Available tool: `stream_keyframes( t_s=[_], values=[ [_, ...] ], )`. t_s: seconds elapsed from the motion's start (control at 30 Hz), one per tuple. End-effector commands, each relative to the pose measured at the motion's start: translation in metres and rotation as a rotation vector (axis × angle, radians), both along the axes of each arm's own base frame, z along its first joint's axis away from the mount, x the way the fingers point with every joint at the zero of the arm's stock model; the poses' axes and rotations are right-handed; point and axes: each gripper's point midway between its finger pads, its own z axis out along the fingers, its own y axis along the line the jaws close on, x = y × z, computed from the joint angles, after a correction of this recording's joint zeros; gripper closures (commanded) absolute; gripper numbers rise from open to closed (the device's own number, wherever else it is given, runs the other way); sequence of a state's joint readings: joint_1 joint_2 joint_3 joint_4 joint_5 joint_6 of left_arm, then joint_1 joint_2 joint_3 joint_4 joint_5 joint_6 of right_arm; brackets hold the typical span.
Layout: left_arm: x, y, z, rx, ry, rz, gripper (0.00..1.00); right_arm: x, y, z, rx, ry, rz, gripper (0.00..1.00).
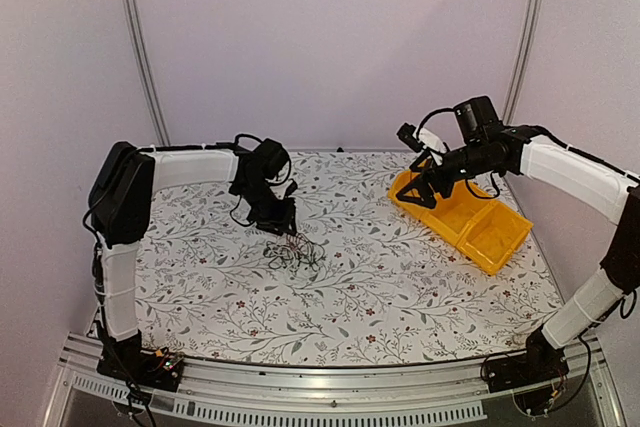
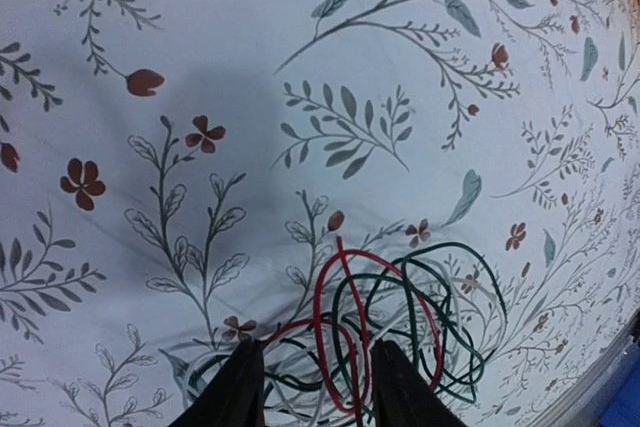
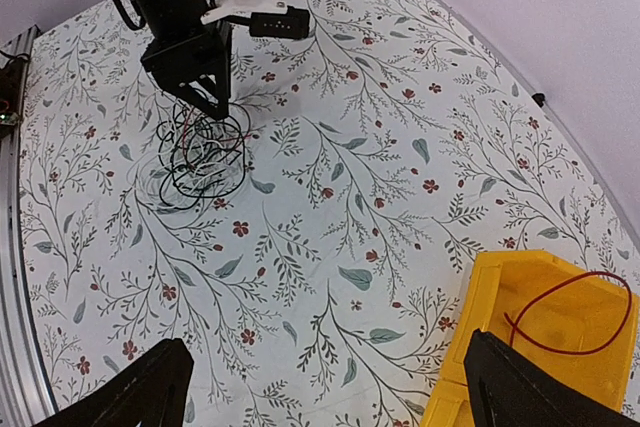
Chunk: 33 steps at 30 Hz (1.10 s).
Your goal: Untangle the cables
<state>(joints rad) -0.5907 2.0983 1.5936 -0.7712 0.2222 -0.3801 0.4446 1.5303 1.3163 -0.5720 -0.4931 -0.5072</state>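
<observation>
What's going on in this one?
The left claw is down on the cables, open, with a few strands between its fingers. The right claw hangs open above the yellow bin, where one red cable already lies. The other cables are tangled in one clump on the table.

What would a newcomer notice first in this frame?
The bright yellow bin at the table's far right stands out, with one red wire lying in it and the open right gripper hanging by its left end. Next comes the tangled clump of cables left of centre on the floral cloth, with the open left gripper straddling its edge.
</observation>
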Motion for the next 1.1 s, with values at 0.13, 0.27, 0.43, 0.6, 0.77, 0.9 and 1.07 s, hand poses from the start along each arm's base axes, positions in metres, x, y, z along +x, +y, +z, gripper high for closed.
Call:
stream_keyframes(
  t_s=[0.13,0.27,0.43,0.6,0.77,0.9,1.07],
  values=[
    [0.004,-0.01,0.002,-0.07,0.033,0.012,0.72,-0.002,-0.003,0.005,-0.011,-0.054,0.009,0.01],
    [0.007,-0.01,0.001,-0.067,0.022,0.011,0.74,-0.013,0.0,-0.001,0.005,-0.027,0.059,0.01],
    [0.012,-0.012,-0.004,-0.078,0.025,0.02,0.78,-0.016,0.002,-0.002,0.017,-0.013,0.074,0.01],
    [0.019,-0.014,-0.009,-0.1,0.046,0.05,0.84,-0.014,0.003,-0.005,0.014,-0.011,0.067,0.01],
    [0.02,-0.015,-0.007,-0.107,0.046,0.052,0.87,-0.015,0.001,-0.011,0.009,-0.001,0.06,0.01],
    [0.023,-0.016,-0.002,-0.12,0.03,0.051,0.93,-0.017,0.0,-0.014,0.007,0.005,0.061,0.01],
    [0.027,-0.019,0.027,-0.15,-0.026,0.033,1.0,-0.018,0.006,-0.007,0.033,0.003,0.094,0.07]
  ],
)
